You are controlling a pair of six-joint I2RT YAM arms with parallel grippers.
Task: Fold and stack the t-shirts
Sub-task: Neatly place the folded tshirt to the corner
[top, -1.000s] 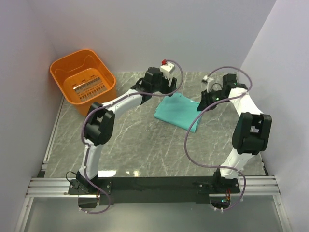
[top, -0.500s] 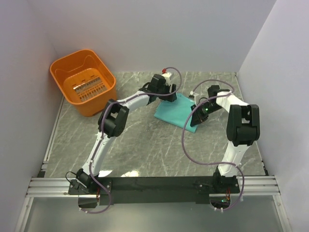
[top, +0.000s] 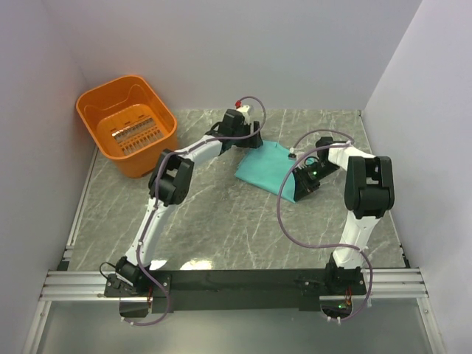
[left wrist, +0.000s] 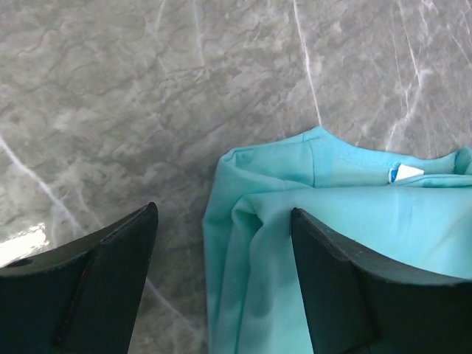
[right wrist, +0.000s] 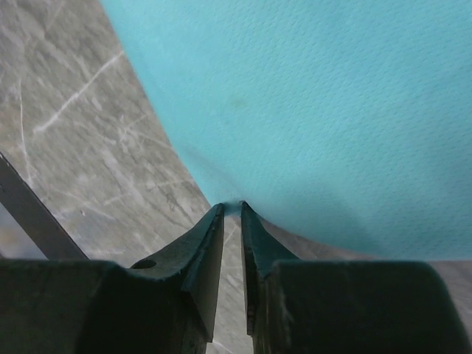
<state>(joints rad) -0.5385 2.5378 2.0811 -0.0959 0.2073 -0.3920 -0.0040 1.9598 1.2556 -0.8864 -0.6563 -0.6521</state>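
One teal-green t-shirt (top: 267, 168) lies folded on the grey marble table, right of the middle. In the left wrist view its neck end with a small white label (left wrist: 404, 173) shows. My left gripper (top: 249, 141) is open at the shirt's far left corner. That corner's folded edge (left wrist: 243, 243) lies between the two fingers (left wrist: 223, 215). My right gripper (top: 299, 183) is at the shirt's near right edge. Its jaws (right wrist: 231, 208) are pinched almost together on the cloth edge (right wrist: 295, 110).
An orange plastic basket (top: 125, 122) stands at the far left corner of the table. White walls close the table in on the left, back and right. A dark rail (right wrist: 29, 214) shows at the left of the right wrist view.
The right gripper has come down and left from above the table to the shirt's near right edge and closed on it. The left gripper has dropped low onto the shirt's far corner.
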